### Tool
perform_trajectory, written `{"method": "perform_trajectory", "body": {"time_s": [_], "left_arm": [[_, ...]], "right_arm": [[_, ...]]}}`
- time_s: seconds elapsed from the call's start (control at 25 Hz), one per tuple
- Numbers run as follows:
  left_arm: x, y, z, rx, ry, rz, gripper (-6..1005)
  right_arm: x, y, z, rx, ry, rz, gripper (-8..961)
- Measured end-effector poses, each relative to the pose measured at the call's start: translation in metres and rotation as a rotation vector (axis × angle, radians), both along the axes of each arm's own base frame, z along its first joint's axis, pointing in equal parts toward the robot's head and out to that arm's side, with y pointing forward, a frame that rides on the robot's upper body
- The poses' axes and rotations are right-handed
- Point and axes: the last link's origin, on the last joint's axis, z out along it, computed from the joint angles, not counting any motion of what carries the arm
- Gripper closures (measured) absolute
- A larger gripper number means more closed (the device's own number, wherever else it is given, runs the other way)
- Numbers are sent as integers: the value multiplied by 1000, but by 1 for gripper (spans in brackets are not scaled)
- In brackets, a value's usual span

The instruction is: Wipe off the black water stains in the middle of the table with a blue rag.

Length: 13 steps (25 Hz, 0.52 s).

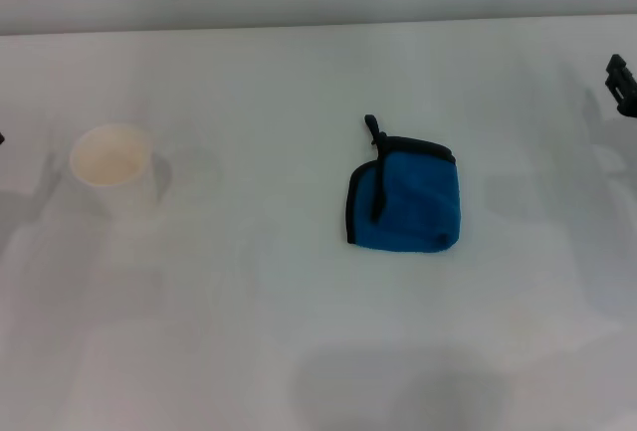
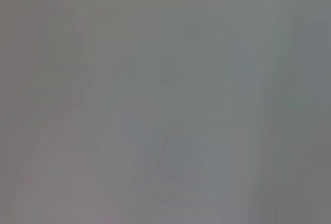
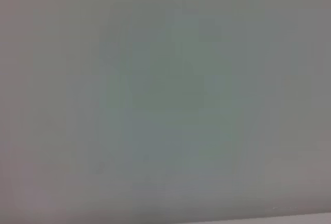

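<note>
Item 1, far left edge: left gripper (image 1: 1, 137), only a dark sliver showing at the frame border, parked; whether released or clenched cannot be told. Its wrist view is showing nothing but blank pale surface.

Item 2, left: white paper cup (image 1: 112, 165), standing upright and open on the table (image 1: 249, 331), well apart from the cloth. Risk: a wide wiping sweep toward this side could be tipping it.

Item 3, centre-right: blue rag (image 1: 405, 200), lying folded and flat, black loop pointing away from the robot, nothing touching it. Risk: a pinch on the edge alone could be unfolding it or dragging it rather than lifting.

Item 4, centre: black water stains, not showing anywhere in the views; possibly lying under the rag, which cannot be confirmed. Risk: wiping the wrong patch, or smearing instead of lifting the blot.

Item 5, far right edge: right gripper (image 1: 620, 84), partly cut off, hovering near the table's far side, well apart from the rag; finger state cannot be told. Its wrist view is blank.
</note>
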Motion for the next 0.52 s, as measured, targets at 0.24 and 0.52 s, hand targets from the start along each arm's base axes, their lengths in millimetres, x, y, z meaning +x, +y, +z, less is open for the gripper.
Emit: {"method": "perform_trajectory", "body": {"time_s": [0.24,0.52], "left_arm": [[-4,2,1,7,-38,42,125],[-8,8,2,16,-55,90,125]], "right_arm": [[0,0,1,6,-1,2,408],[1,3,6,26,-1,-5,408]]}}
